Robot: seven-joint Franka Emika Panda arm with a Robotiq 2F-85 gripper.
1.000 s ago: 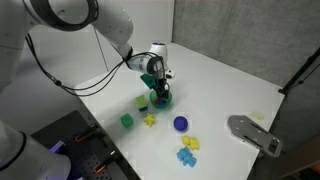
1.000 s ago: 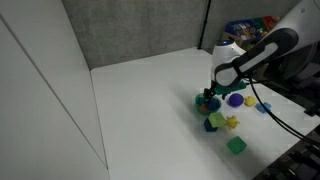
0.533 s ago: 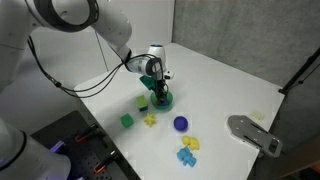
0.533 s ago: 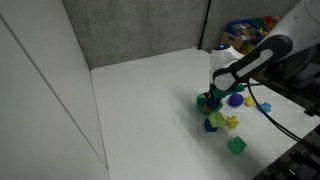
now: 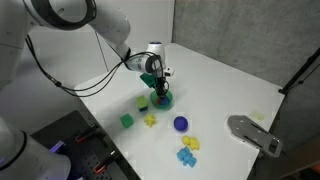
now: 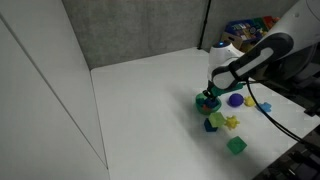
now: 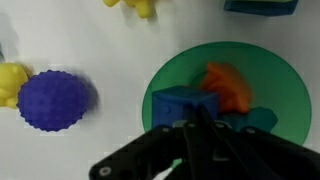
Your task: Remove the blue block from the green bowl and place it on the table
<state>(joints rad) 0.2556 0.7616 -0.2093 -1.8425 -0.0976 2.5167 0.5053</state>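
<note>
While the gripper is parked low over the green bowl near the middle of the table, the blue block is seen sitting inside that bowl, best caught in the wrist view. It's tucked against the bowl's left inner side, touching an orange piece, with a teal bit also lying in the bowl. The dark fingers are seen coming up from the bottom edge and meeting right at the block's lower edge, but whether the block is actually pinched or the jaws are just parked there can't be told from these shots. Outside the bowl, a bumpy purple ball is found just beside it, with a yellow piece a little apart from the ball's far side. In an exterior view, a green cube is spotted near the table edge, and a light blue piece is farther along.
</note>
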